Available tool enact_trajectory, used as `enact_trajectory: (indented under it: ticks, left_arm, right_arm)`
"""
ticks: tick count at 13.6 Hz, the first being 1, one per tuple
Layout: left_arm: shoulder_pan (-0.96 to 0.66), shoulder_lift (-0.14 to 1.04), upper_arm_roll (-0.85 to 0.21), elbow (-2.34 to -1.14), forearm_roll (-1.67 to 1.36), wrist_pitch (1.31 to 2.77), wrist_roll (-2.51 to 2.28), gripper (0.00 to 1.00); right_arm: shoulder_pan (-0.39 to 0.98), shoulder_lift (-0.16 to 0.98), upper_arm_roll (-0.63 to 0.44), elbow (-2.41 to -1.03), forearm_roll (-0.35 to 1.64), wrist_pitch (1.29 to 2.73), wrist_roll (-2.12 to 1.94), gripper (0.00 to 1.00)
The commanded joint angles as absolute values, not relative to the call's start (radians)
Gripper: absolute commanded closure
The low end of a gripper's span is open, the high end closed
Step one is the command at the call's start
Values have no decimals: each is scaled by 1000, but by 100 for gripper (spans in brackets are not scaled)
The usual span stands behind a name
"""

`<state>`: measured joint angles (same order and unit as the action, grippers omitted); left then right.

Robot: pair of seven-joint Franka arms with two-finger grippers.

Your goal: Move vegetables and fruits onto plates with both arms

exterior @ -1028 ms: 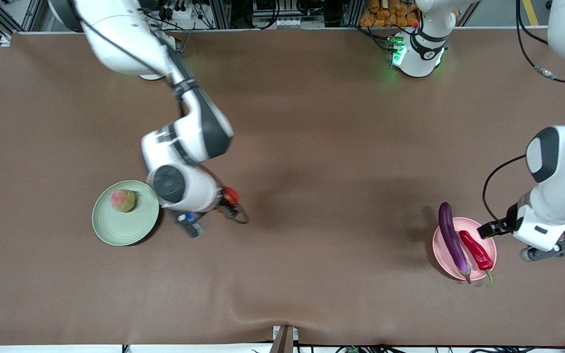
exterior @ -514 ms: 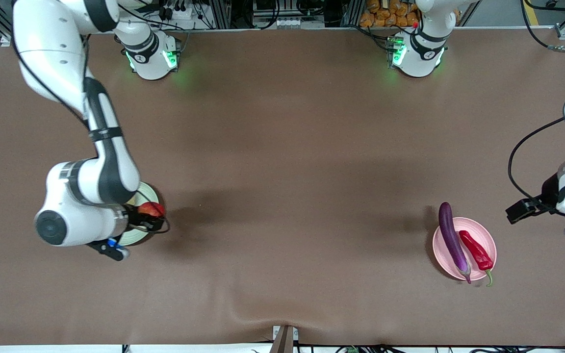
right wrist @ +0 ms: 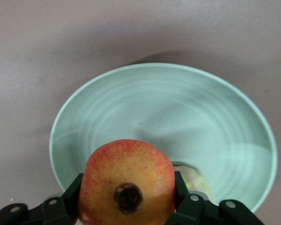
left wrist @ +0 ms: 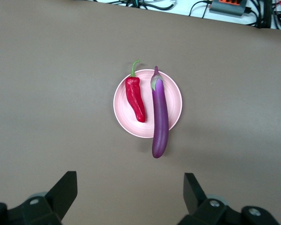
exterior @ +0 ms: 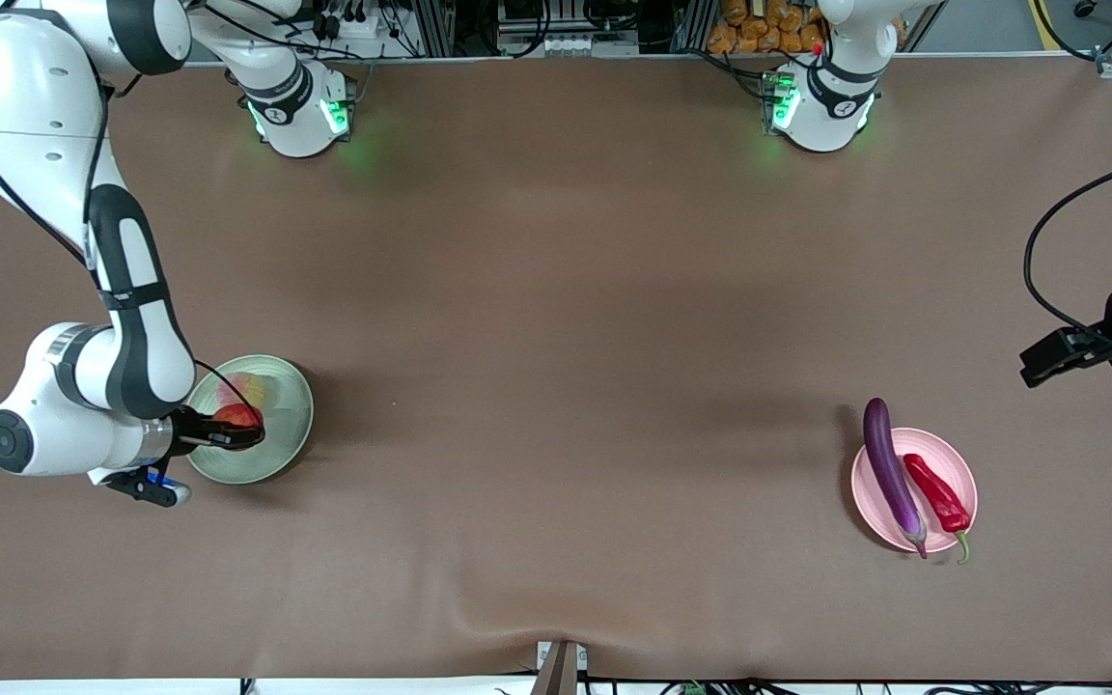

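- Brown matte cloth covers my whole tabletop (exterior: 566, 290); racks and cables line the edge where both green-lit bases stand.
- Landmark for me: the pale green plate (exterior: 281, 439), toward the right arm's end.
- Over that plate I see the right pincer (exterior: 242, 431) clamped on the red-yellow pomegranate (exterior: 237, 417), with its fingers (right wrist: 72, 192) on both sides of the fruit.
- On the plate, the peach (exterior: 249, 389) lies just beside the pomegranate, partly hidden by it.
- Well apart from the green plate, toward the left arm's end, sits the pink plate (exterior: 957, 473) with the eggplant (exterior: 889, 473) and chili pepper (exterior: 937, 492) side by side on it; the eggplant's rounded end overhangs the rim.
- My left pincer (left wrist: 131, 197) hangs spread wide and empty, over bare cloth near the pink plate.
- Count: two plates, two fruits, two vegetables, two arms.
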<state>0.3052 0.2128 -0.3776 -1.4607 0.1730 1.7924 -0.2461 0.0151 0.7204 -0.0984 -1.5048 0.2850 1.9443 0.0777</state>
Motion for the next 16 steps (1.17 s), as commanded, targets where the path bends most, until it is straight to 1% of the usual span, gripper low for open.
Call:
enact_trajectory:
  ticks: [1,2,3,4,6,7,9,10,12,13,14,16]
  left_arm:
    - [283,172,-379,-1454,150,1766,-151,0]
    - [205,158,-306,-1465,149,1764,-140,0]
    - [95,140,-194,-1476,140,1760,-135,0]
    - [43,121,-134,-1494,112,1747,-130,0]
    - [44,78,-130,-1535,65,1727,-127,0]
    - [41,51,-130,-1564,61,1721,-126,0]
    - [40,14,-132,-1589,61,1692,-127,0]
    - [37,11,-133,-1582,61,1659,-133,0]
    - [41,14,-135,-1566,61,1647,-138,0]
    - [43,15,-135,-1554,61,1646,-134,0]
    - [43,17,-135,-1531,60,1644,-132,0]
    - [43,15,-135,-1519,57,1614,-130,0]
  right_arm:
    - [12,699,-78,-1519,318,1956,67,78]
    - [14,699,-78,-1516,318,1954,74,15]
    - [12,698,-78,-1511,318,1950,68,0]
    - [14,696,-78,-1497,316,1944,67,0]
    - [17,678,-65,-1473,318,1925,71,0]
    - [11,663,-67,-1424,313,1902,63,0]
    - [-12,660,-72,-1303,311,1759,61,0]
    - [-30,660,-71,-1231,311,1697,61,0]
    - [-51,658,-72,-1131,310,1576,61,0]
    - [-48,638,-77,-1094,302,1521,66,0]
    - [-45,588,-84,-1080,285,1481,64,0]
    - [-31,508,-83,-1078,168,1419,66,0]
